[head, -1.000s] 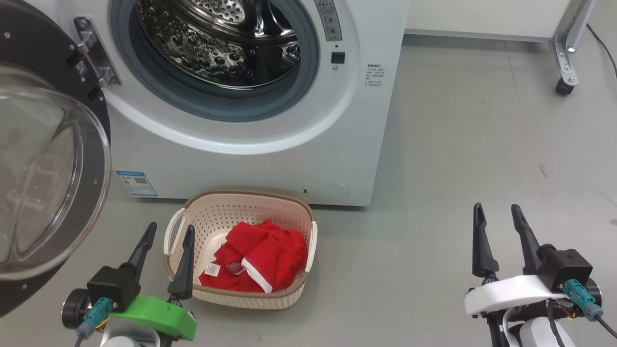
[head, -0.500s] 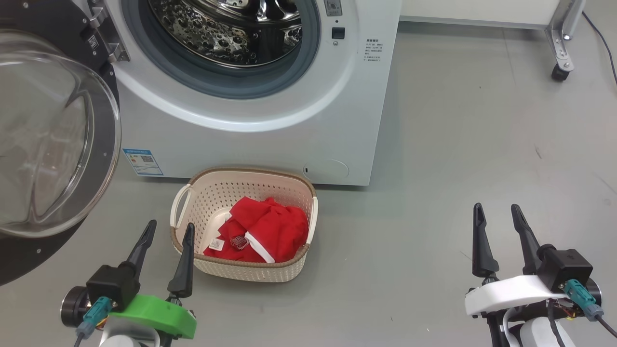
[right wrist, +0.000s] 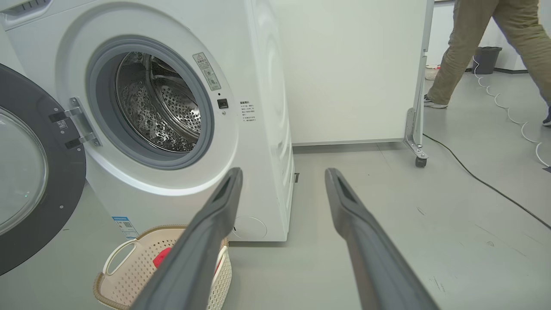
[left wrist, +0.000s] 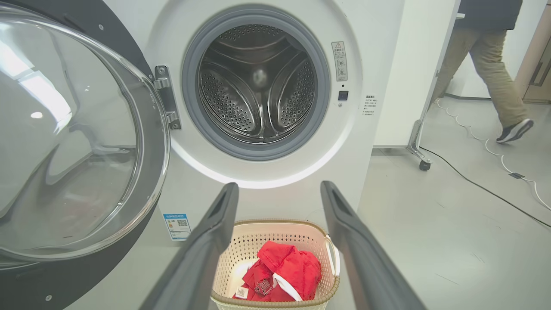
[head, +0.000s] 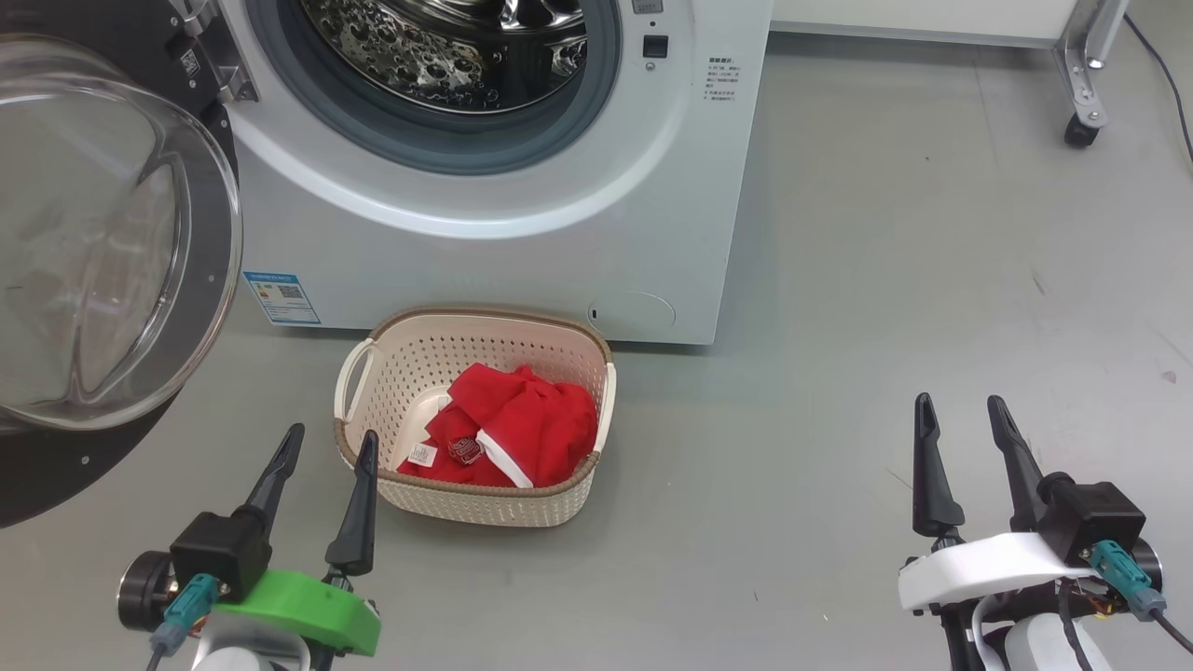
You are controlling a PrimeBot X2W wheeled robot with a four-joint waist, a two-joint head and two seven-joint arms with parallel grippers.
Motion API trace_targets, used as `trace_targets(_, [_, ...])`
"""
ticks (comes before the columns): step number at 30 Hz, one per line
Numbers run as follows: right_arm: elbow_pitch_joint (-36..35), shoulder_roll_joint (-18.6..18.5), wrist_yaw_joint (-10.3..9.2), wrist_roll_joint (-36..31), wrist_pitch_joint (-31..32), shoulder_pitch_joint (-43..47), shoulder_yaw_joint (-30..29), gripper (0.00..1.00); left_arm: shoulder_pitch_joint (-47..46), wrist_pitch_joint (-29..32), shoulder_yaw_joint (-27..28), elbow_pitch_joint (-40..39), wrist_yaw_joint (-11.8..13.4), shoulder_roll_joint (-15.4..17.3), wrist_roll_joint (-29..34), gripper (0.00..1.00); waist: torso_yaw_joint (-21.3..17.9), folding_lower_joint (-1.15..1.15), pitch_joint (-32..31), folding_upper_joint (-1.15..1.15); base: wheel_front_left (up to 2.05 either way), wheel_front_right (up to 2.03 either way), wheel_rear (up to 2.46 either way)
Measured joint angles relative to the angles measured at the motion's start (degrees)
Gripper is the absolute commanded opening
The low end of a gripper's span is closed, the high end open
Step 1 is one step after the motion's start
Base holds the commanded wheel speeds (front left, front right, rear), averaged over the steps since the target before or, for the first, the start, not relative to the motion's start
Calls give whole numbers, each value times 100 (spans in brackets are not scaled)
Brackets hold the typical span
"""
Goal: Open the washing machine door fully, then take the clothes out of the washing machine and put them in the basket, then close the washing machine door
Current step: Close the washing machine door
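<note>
The white washing machine [head: 522,252] [left wrist: 267,181] [right wrist: 258,129] stands ahead with its steel drum bare. Its black washing machine door [head: 102,252] [left wrist: 73,142] [right wrist: 30,172] hangs swung wide to the left, glass bowl bulging toward me. On the floor in front sits the cream basket [head: 410,373] [left wrist: 258,234] [right wrist: 129,267], and the red clothes [head: 522,424] [left wrist: 288,271] [right wrist: 161,257] with white trim lie inside it. My left gripper [head: 328,436] [left wrist: 280,185] is open, just short of the basket's near left rim. My right gripper [head: 962,403] [right wrist: 284,172] is open over bare floor, well right of the basket.
A white panel on a caster frame [head: 1081,130] [right wrist: 417,159] stands right of the machine. A black cable [left wrist: 482,189] [right wrist: 486,185] trails across the grey floor. A person's legs [left wrist: 495,86] [right wrist: 465,47] walk past at the far right.
The whole head view has shifted: machine, door and basket sit higher in the picture now, so the camera has moved. Both grippers keep their places and stay open.
</note>
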Motion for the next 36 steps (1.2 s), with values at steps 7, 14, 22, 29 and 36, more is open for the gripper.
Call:
trace_targets(7, [4,0,1,0,0,0,0,100,2,0,0,-5,0,-1,15,100,-2,0,17,0,-2,2,0])
trace_targets(14, [5,1,1,0,0,0,1,100,3,0,4,-10,0,-1,33,100,-2,0,25,0,0,0,0])
trace_targets(22, [11,2,1,0,0,0,8,100,4,0,9,-23,0,-1,49,100,-3,0,38,0,0,0,0])
trace_targets(29, [26,3,1,0,0,0,8,100,4,0,10,-24,0,-2,55,100,0,0,40,0,0,0,0])
trace_targets(36, [33,3,7,0,0,0,8,100,4,0,10,-23,0,-2,56,100,12,0,27,0,0,0,0])
